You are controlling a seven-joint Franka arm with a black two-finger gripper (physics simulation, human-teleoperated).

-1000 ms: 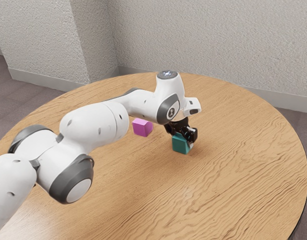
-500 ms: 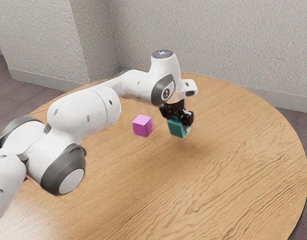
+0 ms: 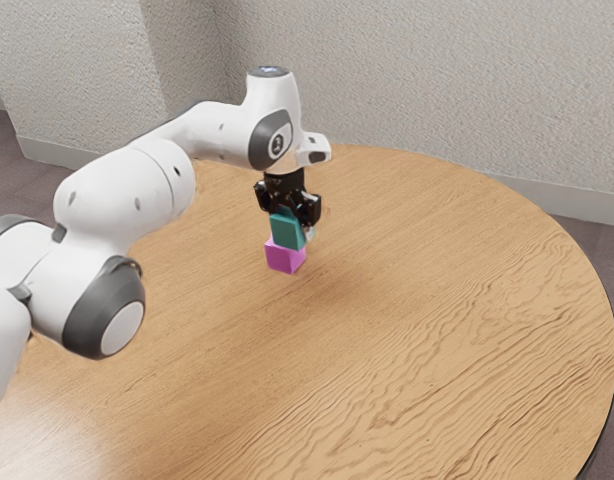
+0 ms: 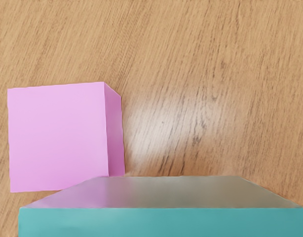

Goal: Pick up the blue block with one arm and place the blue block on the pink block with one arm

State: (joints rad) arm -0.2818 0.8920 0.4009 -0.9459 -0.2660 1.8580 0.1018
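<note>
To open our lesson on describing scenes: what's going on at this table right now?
The robot arm holds the blue block, which looks teal here, between its black fingers, right over the pink block on the round wooden table. From the side, the blue block sits at or just above the pink one's top. I cannot tell whether they touch. It is not yet released.

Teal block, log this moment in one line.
phase: place | gripper: shut on teal block | teal block: over pink block, contact unclear
</note>
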